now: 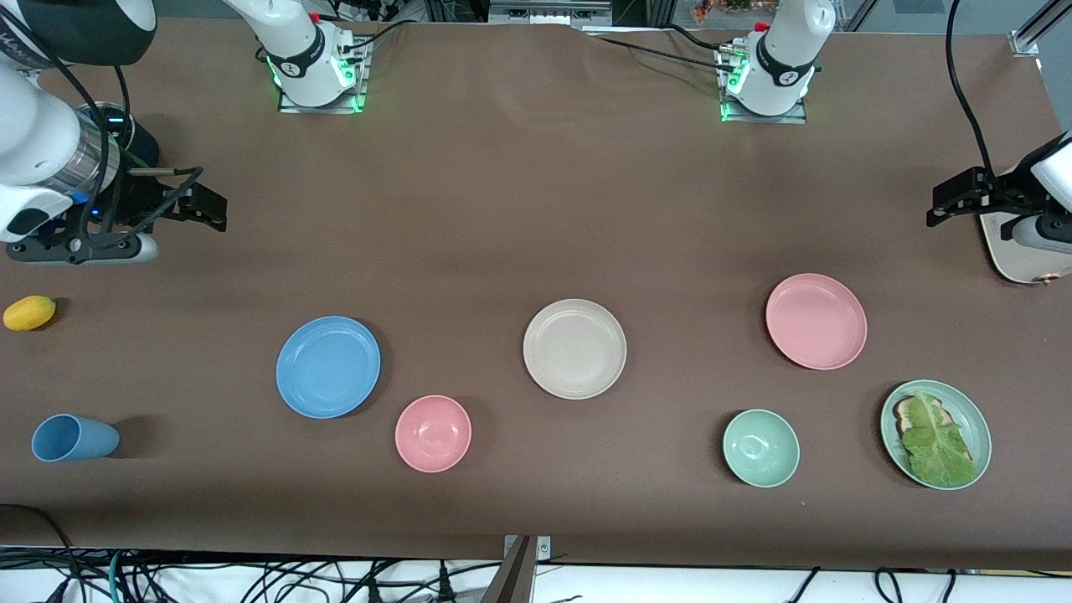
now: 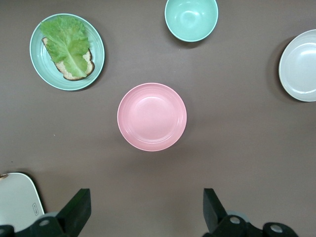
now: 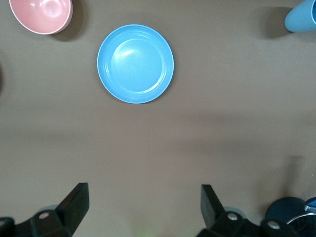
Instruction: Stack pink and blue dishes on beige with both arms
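The beige plate (image 1: 574, 348) lies mid-table. The blue plate (image 1: 328, 367) lies beside it toward the right arm's end, and the pink plate (image 1: 816, 321) toward the left arm's end. All three are apart and hold nothing. My right gripper (image 1: 203, 207) hangs open over bare table at the right arm's end; its wrist view shows the blue plate (image 3: 136, 63) well ahead of the open jaws (image 3: 144, 202). My left gripper (image 1: 950, 201) hangs open over bare table at the left arm's end, with the pink plate (image 2: 152, 116) ahead of it (image 2: 146, 205) and the beige plate (image 2: 300, 65) at the view's edge.
A pink bowl (image 1: 433, 433) and a green bowl (image 1: 760, 448) sit nearer the front camera. A green plate (image 1: 971, 419) holds bread and lettuce. A blue cup (image 1: 74, 438) lies on its side; a yellow fruit (image 1: 29, 312) sits nearby. A white board (image 1: 1017, 251) lies under the left arm.
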